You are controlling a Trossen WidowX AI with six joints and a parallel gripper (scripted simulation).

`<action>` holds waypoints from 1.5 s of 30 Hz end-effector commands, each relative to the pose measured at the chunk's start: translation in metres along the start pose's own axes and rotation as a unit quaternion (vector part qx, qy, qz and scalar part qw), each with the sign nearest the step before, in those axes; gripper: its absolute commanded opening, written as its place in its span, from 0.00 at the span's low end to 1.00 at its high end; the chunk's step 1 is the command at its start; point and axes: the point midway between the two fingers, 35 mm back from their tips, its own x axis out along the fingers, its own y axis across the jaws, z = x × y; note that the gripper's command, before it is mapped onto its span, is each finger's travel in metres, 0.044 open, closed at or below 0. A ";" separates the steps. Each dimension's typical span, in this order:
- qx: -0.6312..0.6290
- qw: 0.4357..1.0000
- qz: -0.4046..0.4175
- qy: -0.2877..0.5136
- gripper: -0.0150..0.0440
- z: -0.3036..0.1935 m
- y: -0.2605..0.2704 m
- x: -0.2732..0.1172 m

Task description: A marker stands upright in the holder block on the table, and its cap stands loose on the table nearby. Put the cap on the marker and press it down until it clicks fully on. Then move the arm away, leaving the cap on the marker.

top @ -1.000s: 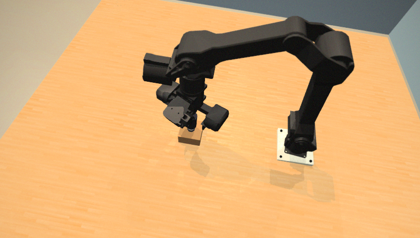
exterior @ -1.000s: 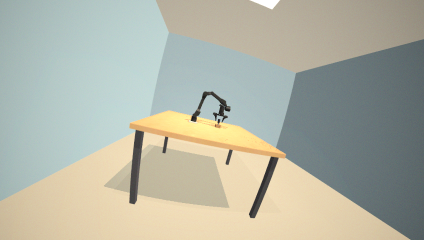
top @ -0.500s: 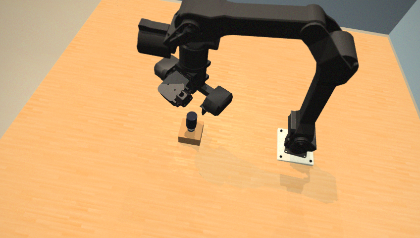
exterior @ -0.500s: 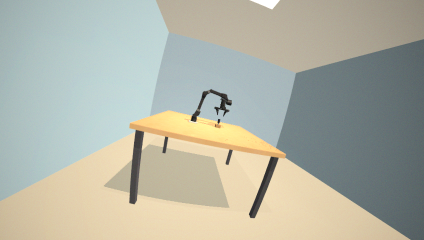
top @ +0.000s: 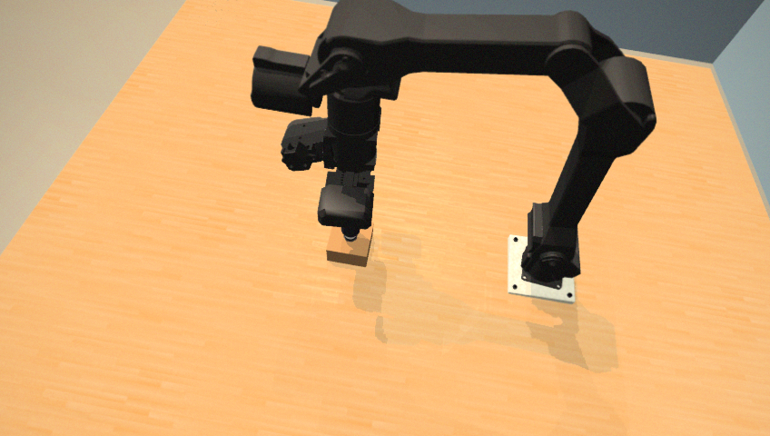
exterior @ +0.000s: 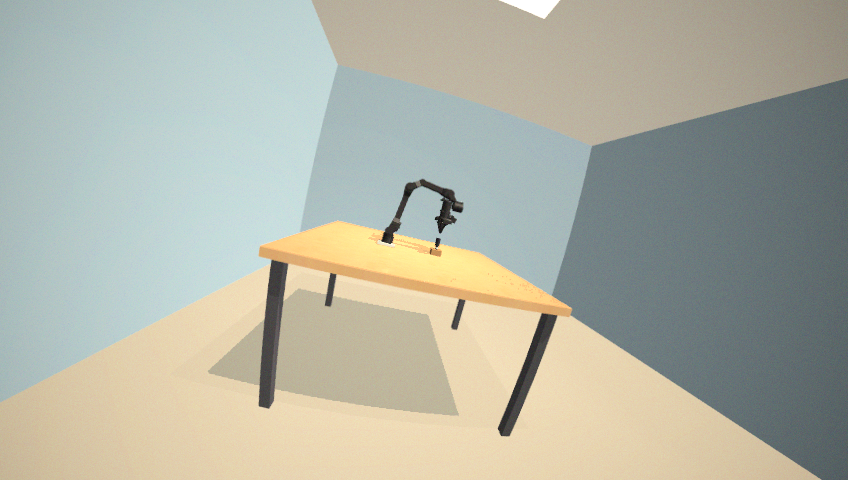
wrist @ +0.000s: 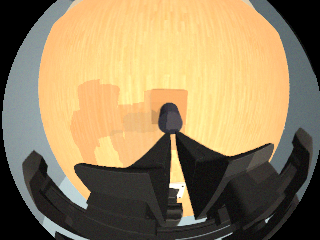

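- My fingers are closed together with nothing between them; in the wrist view the two dark pads meet in a point with only a thin slit of bench showing through.
- The tips sit directly above the cap (wrist: 171, 118), which is on top of the marker; I cannot tell whether they touch it.
- From the top view, the cap (top: 350, 233) peeks out just under the wrist, standing upright in the holder block (top: 350, 252).
- The marker's own barrel is hidden beneath the cap and the gripper body, so I cannot see it apart.
- The arm (top: 486, 37) arches over from its base, which is bolted to a pale square mounting plate (top: 541, 287), well apart from the block.
- The bench (exterior: 476, 279) has a warm orange wood-grain top and dark legs; soft shadows of the arm fall across it between block and plate.
- The room has pale blue walls, one darker grey-blue wall, a beige floor and a beige ceiling with a bright panel.
- Count: one arm, one block, one cap, one plate, four bench legs.
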 end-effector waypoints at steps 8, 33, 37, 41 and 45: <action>0.050 0.999 -0.002 0.002 0.25 -0.001 0.000 0.004; 0.050 0.999 -0.002 0.002 0.25 -0.001 0.000 0.038; 0.050 0.999 -0.002 0.002 0.25 -0.001 0.000 0.044; 0.050 0.999 -0.002 0.002 0.25 -0.001 -0.001 0.044; 0.047 0.999 -0.002 -0.007 0.25 0.001 0.000 0.038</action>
